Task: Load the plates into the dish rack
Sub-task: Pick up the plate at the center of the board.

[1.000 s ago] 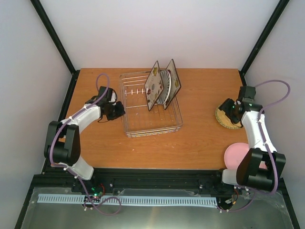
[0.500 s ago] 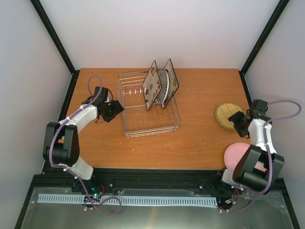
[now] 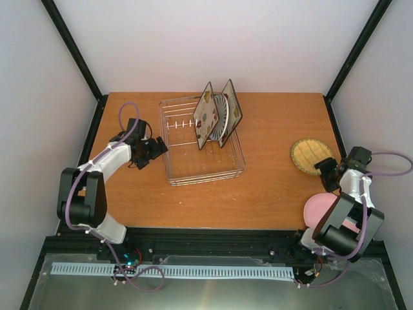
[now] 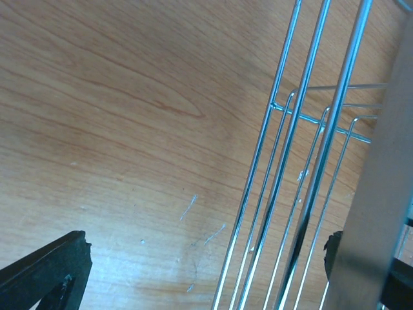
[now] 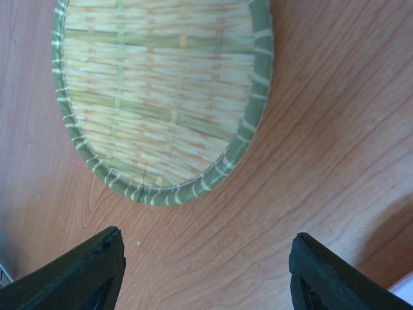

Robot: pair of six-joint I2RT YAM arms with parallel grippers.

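Two arms are counted, one gripper on each. On the left, the left gripper [image 3: 157,148] is seen just beside the left wall of the single dish rack [image 3: 206,179], its fingers spread wide with nothing gripped; in the left wrist view the rack's wires run between the two dark pads [image 4: 48,268]. Three plates are stood on edge, tilted and close together, at the rack's far right end: a square floral plate [image 3: 206,119] on the left, a striped plate [image 3: 222,116] in the middle and a second square dark-rimmed plate [image 3: 235,108] on the right. Two more plates are left flat on the table [image 3: 277,123], making five in all. A round tan woven plate [image 3: 312,155] lies well apart from the rack, near the right edge. The right gripper [image 3: 328,169] is held just near of that plate, its fingers parted and empty, the plate's green-edged rim lying ahead of the fingertips [image 5: 97,261] without being touched. A round pink plate [image 3: 316,208] lies at the near right corner, partly hidden by the right arm [image 3: 352,213]. The table is of orange-brown wood grain, marked with a few small scratches. It is enclosed by plain white walls [image 3: 213,45] and framed by two slanting black posts [image 3: 71,48], with a metal shelf [image 3: 213,290] along the near edge
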